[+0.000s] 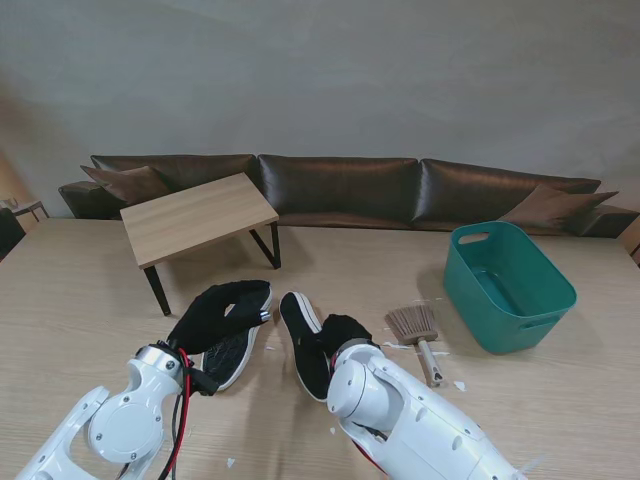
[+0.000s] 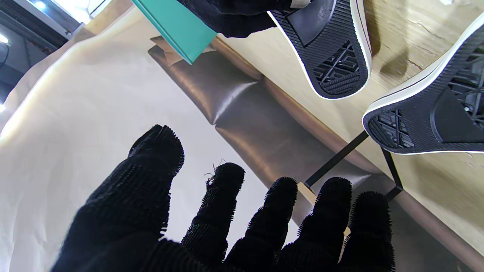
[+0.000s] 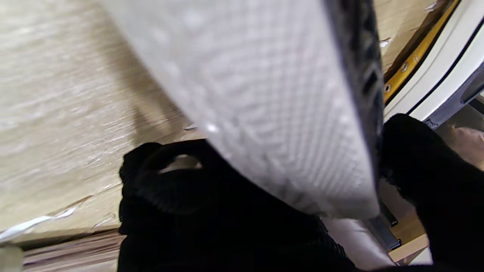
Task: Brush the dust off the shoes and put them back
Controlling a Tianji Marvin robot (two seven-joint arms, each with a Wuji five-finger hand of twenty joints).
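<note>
Two black shoes with white-edged soles lie on the table close in front of me. The left shoe [image 1: 232, 355] [image 2: 435, 113] shows its ribbed sole. My left hand [image 1: 215, 312] [image 2: 227, 219], in a black glove, hovers by that shoe's far end, fingers spread and holding nothing. The right shoe [image 1: 300, 335] [image 2: 329, 49] [image 3: 264, 94] is gripped by my gloved right hand [image 1: 345, 330] [image 3: 227, 211], whose fingers wrap round it. A small brush [image 1: 418, 330] with a wooden handle lies on the table just right of the right hand, untouched.
A teal basket [image 1: 545, 270] stands at the far right. A low wooden side table [image 1: 195, 212] stands at the far left, with a brown sofa [image 1: 340, 190] behind it. Small white scraps [image 1: 458, 385] lie round the brush and near the shoes.
</note>
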